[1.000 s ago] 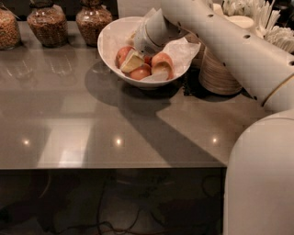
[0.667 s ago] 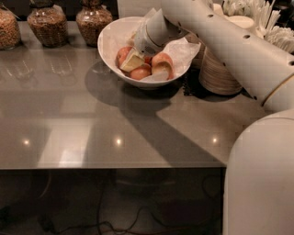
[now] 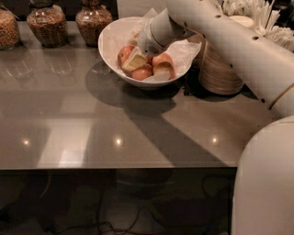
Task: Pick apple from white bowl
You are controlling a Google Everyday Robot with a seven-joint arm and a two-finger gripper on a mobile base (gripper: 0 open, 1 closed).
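The white bowl [image 3: 110, 39] stands at the back of the grey table, lined with crinkled white paper [image 3: 183, 48]. Several apples lie in it. A round red apple [image 3: 123, 54] sits at the left, partly hidden by my gripper. Paler orange apples lie at the front [image 3: 141, 73] and right [image 3: 163, 66]. My gripper [image 3: 134, 59] reaches down into the bowl from the upper right. Its pale tip rests among the apples, against the red one. The arm [image 3: 216, 32] hides the back of the bowl.
Three glass jars of dry goods [image 3: 43, 25] stand at the back left. Stacked beige bowls [image 3: 220, 69] stand right of the white bowl, with white cutlery [image 3: 257, 13] behind them. The table [image 3: 138, 128] stretches to a front edge; my base [image 3: 266, 183] fills the lower right.
Almost nothing has moved; the gripper stays in the bowl among the apples, shifted only slightly.
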